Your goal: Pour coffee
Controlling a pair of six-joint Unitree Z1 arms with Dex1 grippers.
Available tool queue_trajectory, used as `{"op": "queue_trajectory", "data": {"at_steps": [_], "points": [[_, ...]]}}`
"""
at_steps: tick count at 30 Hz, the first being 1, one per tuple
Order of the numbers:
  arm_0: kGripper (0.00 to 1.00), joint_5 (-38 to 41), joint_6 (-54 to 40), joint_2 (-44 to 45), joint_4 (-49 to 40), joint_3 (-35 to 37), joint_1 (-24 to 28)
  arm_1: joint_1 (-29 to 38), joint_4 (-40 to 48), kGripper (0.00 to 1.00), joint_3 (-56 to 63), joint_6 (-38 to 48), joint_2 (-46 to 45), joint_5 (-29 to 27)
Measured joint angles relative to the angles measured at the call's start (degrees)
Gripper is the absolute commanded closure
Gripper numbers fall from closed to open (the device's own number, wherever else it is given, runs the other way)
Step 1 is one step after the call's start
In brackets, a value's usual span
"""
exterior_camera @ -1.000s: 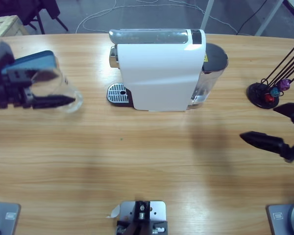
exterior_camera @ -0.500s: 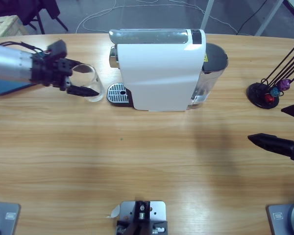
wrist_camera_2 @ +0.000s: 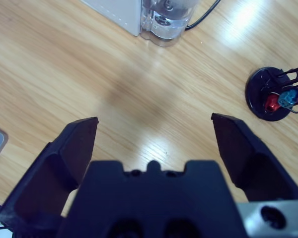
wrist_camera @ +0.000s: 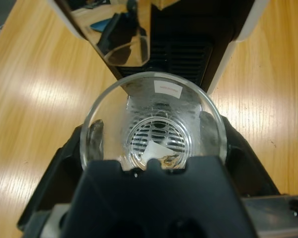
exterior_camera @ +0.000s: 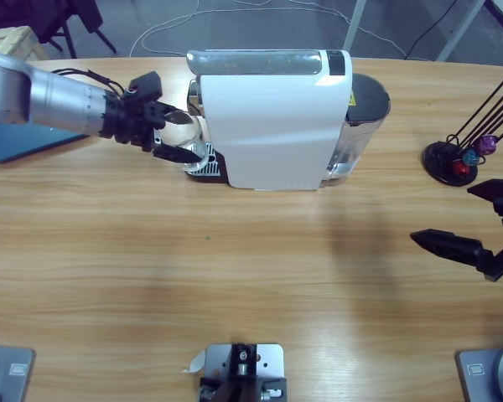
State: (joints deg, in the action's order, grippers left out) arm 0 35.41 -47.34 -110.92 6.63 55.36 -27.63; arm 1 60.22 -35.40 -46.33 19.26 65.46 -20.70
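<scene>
A white coffee machine (exterior_camera: pixel 277 126) stands at the back middle of the table, its black front and chrome spout (wrist_camera: pixel 188 44) filling the top of the left wrist view. My left gripper (exterior_camera: pixel 178 136) is shut on a clear glass cup (exterior_camera: pixel 189 126), held upright over the machine's round drip tray (exterior_camera: pixel 203 161). Looking down into the glass cup (wrist_camera: pixel 154 94), I see the tray's grate (wrist_camera: pixel 156 139) through its bottom. Over bare wood at the right edge, my right gripper (exterior_camera: pixel 444 213) is open and holds nothing; in its own view the right gripper (wrist_camera_2: pixel 154 121) has its jaws wide apart.
A black capsule stand (exterior_camera: pixel 453 159) with red, blue and purple capsules (wrist_camera_2: pixel 288 96) sits at the far right. The machine's clear water tank (exterior_camera: pixel 365 109) is at its right end. A blue flat object (exterior_camera: pixel 17 142) lies at the left under the left arm.
The left arm has carried the glass cup rightwards from the table's left side to the drip tray under the spout. The right gripper has shifted slightly and stays open.
</scene>
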Motion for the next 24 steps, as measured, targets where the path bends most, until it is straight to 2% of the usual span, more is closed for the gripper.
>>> {"op": "queue_trajectory", "data": {"at_steps": [7, 8, 9, 10, 13, 24], "points": [[1.000, -2.69, 2.71, -1.83, -0.22, 3.46, -2.35, 0.00, 0.89, 0.000, 0.01, -0.01, 0.00, 0.00], [0.915, -2.74, 2.73, -1.83, -0.22, 3.49, -2.37, 0.00, 0.94, 0.000, 0.01, -0.01, 0.00, 0.00], [0.274, -2.74, 2.73, -1.83, -0.23, 3.49, -2.37, 0.00, 0.98, 0.000, 0.01, -0.01, 0.00, 0.00], [0.059, -2.74, 2.73, -1.83, -0.23, 3.49, -2.37, 0.00, 1.01, 0.000, 0.02, -0.01, 0.00, 0.00], [0.000, -2.74, 3.87, -1.83, -0.23, 3.49, -2.39, 0.00, 1.05, 0.000, 0.07, -0.01, 0.00, 0.00], [0.000, -3.44, 6.21, -1.18, -0.23, 1.95, -1.71, 0.00, 1.20, 0.000, 0.26, -0.01, 0.00, 0.00]]}}
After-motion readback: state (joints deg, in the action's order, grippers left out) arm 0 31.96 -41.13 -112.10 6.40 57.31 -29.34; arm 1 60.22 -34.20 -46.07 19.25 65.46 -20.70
